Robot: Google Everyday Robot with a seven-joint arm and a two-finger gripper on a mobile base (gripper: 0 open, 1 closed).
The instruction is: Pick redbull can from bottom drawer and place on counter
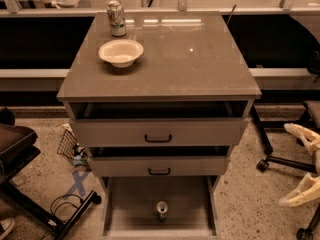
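My claw (285,165) hangs at the right edge of the view, off to the side of the cabinet. Its two pale fingers (300,132) are spread wide with nothing between them.

The redbull can (162,210) is well to the claw's left and a little below it. It stands upright near the front middle of the bottom drawer (125,209), clear of the drawer's walls.

The main risk I see is tipping. The can is slim and stands free on a flat tray, so one finger arriving before the other would probably knock it over and send it rolling.

The drawer's right wall lies between my claw and the can. A sideways approach could catch that wall, so I judge that coming in from above the front is safer.

The middle drawer (159,166) juts out above the back of the tray, up and to the left of the claw. A lift that drifts backwards could strike it.

A chair base (280,161) sits on the floor right by the claw and could snag the arm.

The counter (190,64), high and to the claw's left, carries a bowl (121,52) and a green-and-white can (116,18) on its far side.

Seen from above, the redbull can shows mostly its silver top, and its darker body is barely visible.
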